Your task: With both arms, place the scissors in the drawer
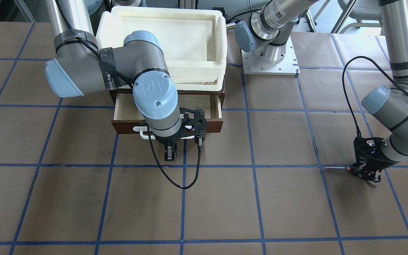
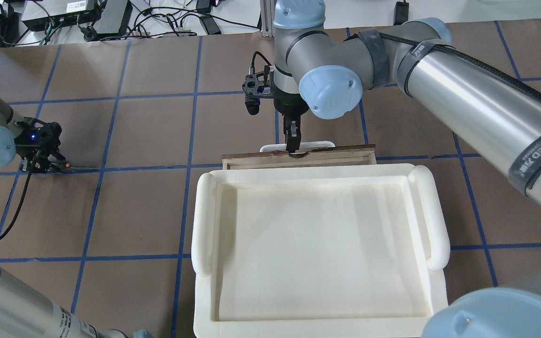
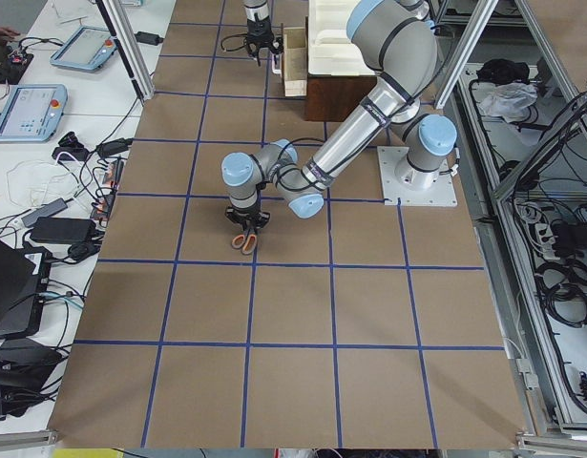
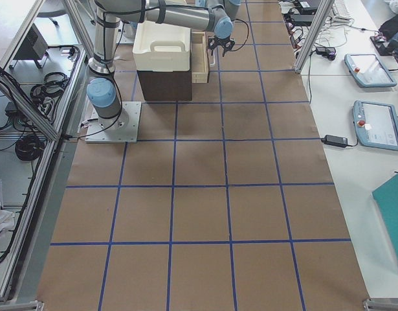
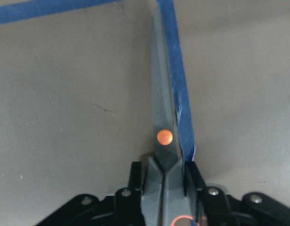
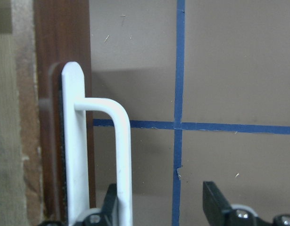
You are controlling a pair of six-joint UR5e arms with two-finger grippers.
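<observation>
The scissors (image 5: 164, 137) lie flat on the brown table along a blue tape line, blades pointing away from the wrist. My left gripper (image 5: 164, 181) is shut on their handle neck, low at the table; it also shows in the front view (image 1: 367, 174) and the overhead view (image 2: 45, 162). The dark brown drawer (image 1: 129, 109) stands partly pulled out, showing its pale inside. My right gripper (image 6: 161, 207) is open in front of the drawer, and the white bar handle (image 6: 122, 155) lies against the inside of one finger (image 6: 111, 202).
A cream-white plastic tray (image 2: 204, 211) sits on top of the cabinet above the drawer. The right arm's base plate (image 1: 269, 60) is bolted beside the cabinet. A black cable (image 1: 175, 177) loops from the right wrist to its gripper.
</observation>
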